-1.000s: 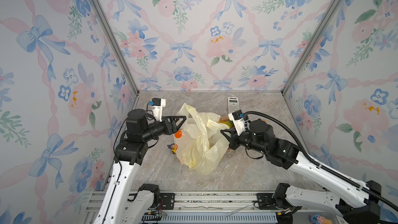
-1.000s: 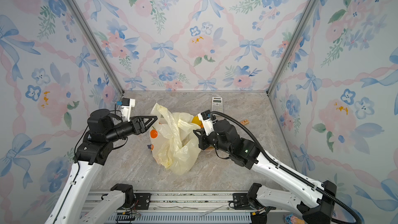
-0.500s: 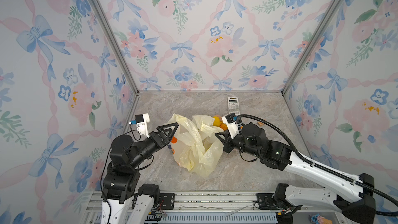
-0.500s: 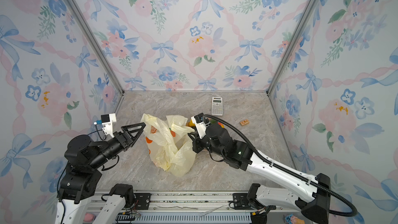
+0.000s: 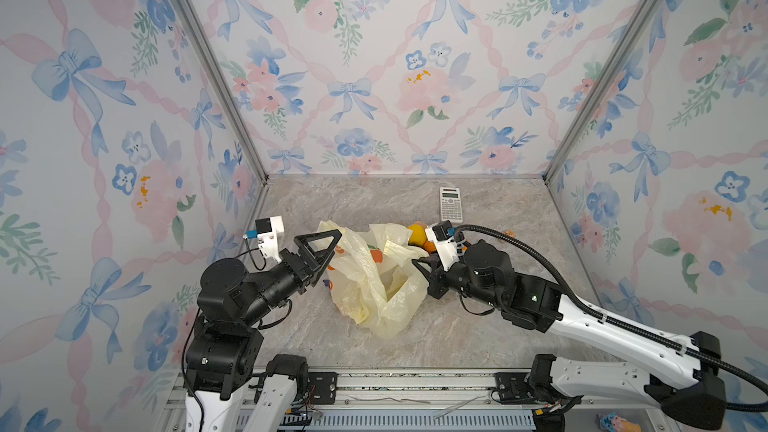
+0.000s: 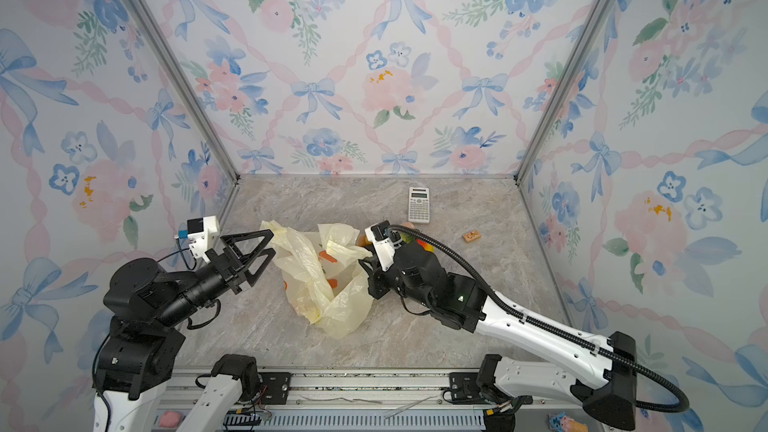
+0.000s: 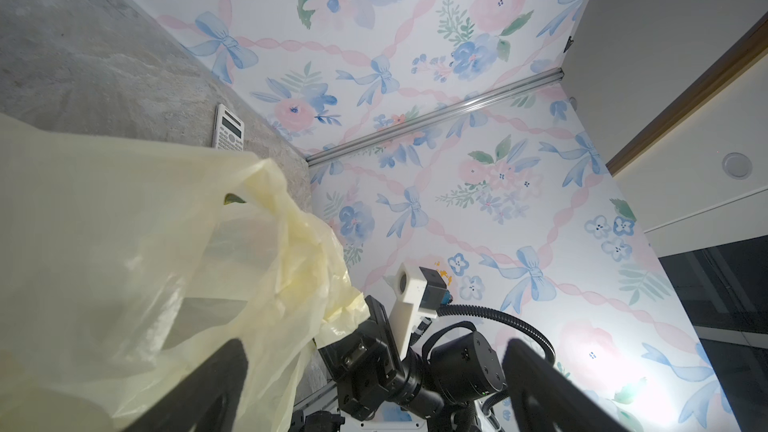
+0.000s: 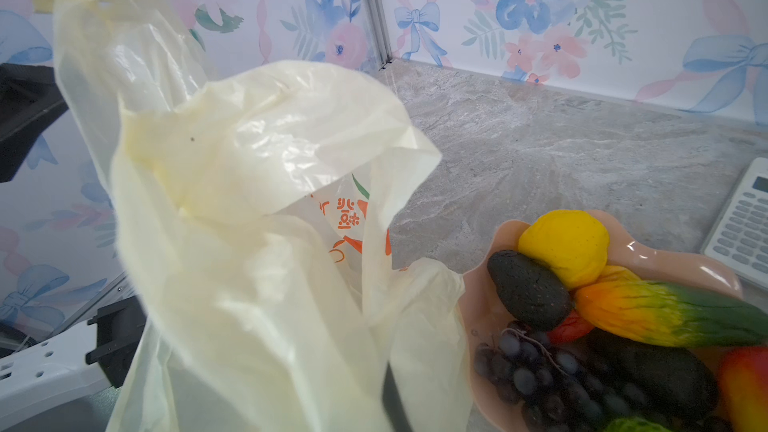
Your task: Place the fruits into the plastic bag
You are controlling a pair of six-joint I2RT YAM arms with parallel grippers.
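The left arm has pulled back and risen a little, and the left pincer (image 5: 334,247) has let go of the plastic bag (image 5: 374,284). Its jaws stand wide open just beside the bag's edge. The bag is still upright. The right pincer (image 5: 420,264) is clenched on the bag's other edge. The fruits (image 8: 623,313) (none seem to be inside yet) sit piled on the pink plate (image 8: 648,251) right next to the bag. With only one side held, the mouth may flop shut, and a dropped fruit would roll away.
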